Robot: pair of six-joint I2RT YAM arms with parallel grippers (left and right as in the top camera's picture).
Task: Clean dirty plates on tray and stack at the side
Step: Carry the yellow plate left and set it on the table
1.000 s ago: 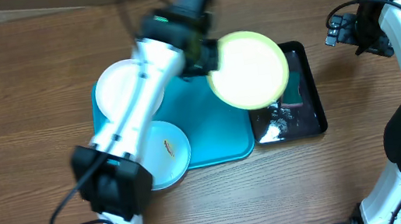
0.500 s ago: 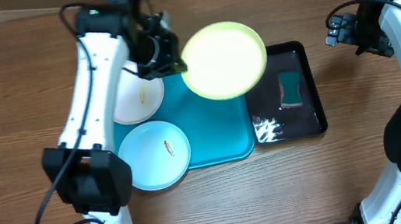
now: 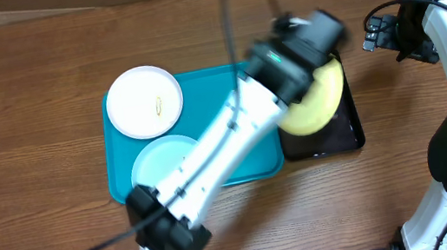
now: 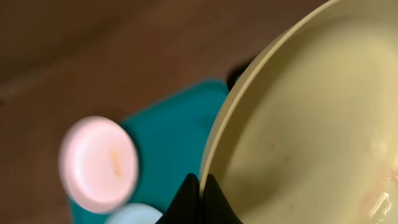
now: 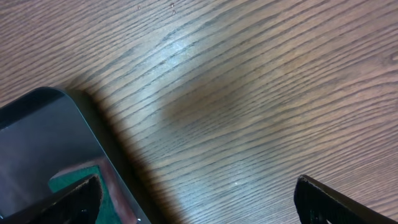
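The left gripper (image 4: 200, 186) clamps the round lime-green plastic plate (image 3: 319, 104) by its rim, tilted over the glossy black tray (image 3: 354, 131). The right gripper (image 5: 199, 198) (jaws wide, empty) hangs near that tray's right edge.

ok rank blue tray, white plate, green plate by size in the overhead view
1. blue tray
2-3. white plate, green plate: unsure, the green one is held nearer the camera, partly behind the arm
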